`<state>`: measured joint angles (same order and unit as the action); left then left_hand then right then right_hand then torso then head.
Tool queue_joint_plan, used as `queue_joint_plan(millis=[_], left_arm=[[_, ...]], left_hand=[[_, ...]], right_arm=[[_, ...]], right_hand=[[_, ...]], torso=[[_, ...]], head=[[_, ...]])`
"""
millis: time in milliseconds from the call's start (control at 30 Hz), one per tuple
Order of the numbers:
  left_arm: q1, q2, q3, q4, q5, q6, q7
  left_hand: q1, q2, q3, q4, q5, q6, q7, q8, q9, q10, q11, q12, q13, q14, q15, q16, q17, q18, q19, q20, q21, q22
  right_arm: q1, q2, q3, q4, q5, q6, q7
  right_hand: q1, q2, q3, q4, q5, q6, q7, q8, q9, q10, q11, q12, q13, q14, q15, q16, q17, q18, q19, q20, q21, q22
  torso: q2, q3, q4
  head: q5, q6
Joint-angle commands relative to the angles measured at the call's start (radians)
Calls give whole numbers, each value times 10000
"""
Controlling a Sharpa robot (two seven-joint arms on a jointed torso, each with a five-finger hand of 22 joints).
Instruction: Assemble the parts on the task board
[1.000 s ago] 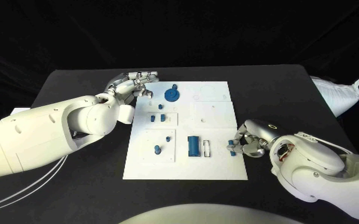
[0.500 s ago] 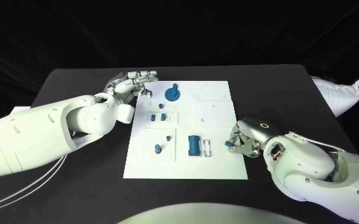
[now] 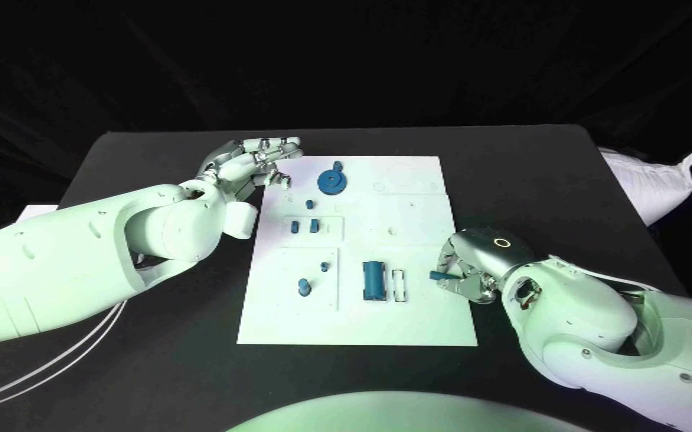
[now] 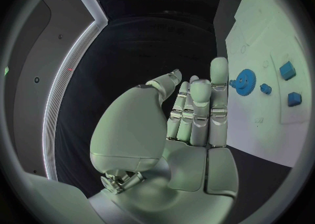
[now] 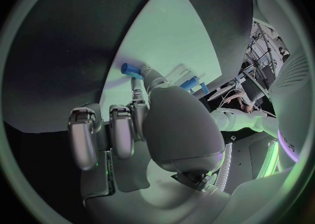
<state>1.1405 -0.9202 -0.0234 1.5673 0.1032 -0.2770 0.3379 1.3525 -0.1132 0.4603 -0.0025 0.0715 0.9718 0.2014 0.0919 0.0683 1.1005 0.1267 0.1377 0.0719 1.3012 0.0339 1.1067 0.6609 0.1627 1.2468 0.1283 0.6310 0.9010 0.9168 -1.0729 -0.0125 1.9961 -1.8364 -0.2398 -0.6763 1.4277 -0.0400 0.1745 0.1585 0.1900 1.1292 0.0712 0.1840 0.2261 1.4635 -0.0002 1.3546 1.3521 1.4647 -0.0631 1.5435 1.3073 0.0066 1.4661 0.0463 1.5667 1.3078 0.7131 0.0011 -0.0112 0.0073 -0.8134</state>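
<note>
At the task board's (image 3: 418, 327) right edge, the right hand (image 3: 469, 270) pinches a small blue peg (image 5: 130, 70), its long axis pointing boardward.

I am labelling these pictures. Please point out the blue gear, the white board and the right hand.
blue gear (image 3: 332, 184), head view, middle of its round face
white board (image 3: 411, 324), head view, bare part near its front edge
right hand (image 3: 470, 270), head view, middle of the hand

Light falls from above — the board (image 3: 361, 252) bright, the desk (image 3: 548, 182) dark, backdrop black. Wrist views bend straight edges — rims go dim.
</note>
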Motion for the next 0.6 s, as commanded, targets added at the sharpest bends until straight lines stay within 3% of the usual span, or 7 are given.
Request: queue_joint_plan(millis=[33, 200, 333, 600], left_arm=[[-9, 0, 5, 20, -49, 186, 45], [-9, -5, 5, 26, -49, 192, 37], [-9, -9, 5, 30, -49, 206, 16], [-9, -13, 5, 43, -49, 218, 10]], left_hand=[[-1, 68, -58, 23, 68, -67, 15, 50, 0, -61, -19, 58, -13, -82, -21, -2, -12, 127, -76, 1, -22, -11], [-1, 68, -58, 23, 68, -67, 15, 50, 0, -61, -19, 58, -13, -82, -21, -2, -12, 127, -76, 1, -22, -11], [13, 83, -77, 3, 70, -85, 16, 81, 3, -90, -17, 102, -10, -101, -19, 0, -48, 136, -88, 5, -72, -46], [13, 82, -79, 2, 69, -87, 17, 82, 3, -94, -16, 103, -10, -108, -18, -9, -66, 142, -100, 5, -105, -69]], right_arm=[[-109, -20, -88, -72, 495, -384, -382], [-104, -56, -46, 83, 1322, -1418, -295], [-96, -66, -4, 177, 1926, -1880, -257], [-89, 28, 39, 274, 2984, -2337, -153]], right_hand=[[83, 432, 184, 74, 135, 80, -25, 43, 35, 139, -91, 58, 672, 987, -80, 49, 2321, -66, 1047, -64, 41, 2630], [-301, 250, 382, 287, 149, 156, -65, 50, 106, 175, -118, 71, 701, 990, -112, 57, 2334, -66, 1047, -95, 41, 2630], [-442, 137, 436, 358, 173, 169, -71, 45, 130, 177, -124, 55, 699, 990, -119, 54, 2331, -66, 1047, -106, 41, 2630], [-592, -7, 522, 426, 241, 199, -86, 52, 169, 191, -134, 66, 719, 993, -128, 64, 2345, -66, 1047, -116, 41, 2630]], torso=[[-2, -6, 22], [0, -21, 45], [3, -30, 58], [0, -44, 82]], head=[[-3, 3], [-14, 9], [-19, 13], [-35, 15]])
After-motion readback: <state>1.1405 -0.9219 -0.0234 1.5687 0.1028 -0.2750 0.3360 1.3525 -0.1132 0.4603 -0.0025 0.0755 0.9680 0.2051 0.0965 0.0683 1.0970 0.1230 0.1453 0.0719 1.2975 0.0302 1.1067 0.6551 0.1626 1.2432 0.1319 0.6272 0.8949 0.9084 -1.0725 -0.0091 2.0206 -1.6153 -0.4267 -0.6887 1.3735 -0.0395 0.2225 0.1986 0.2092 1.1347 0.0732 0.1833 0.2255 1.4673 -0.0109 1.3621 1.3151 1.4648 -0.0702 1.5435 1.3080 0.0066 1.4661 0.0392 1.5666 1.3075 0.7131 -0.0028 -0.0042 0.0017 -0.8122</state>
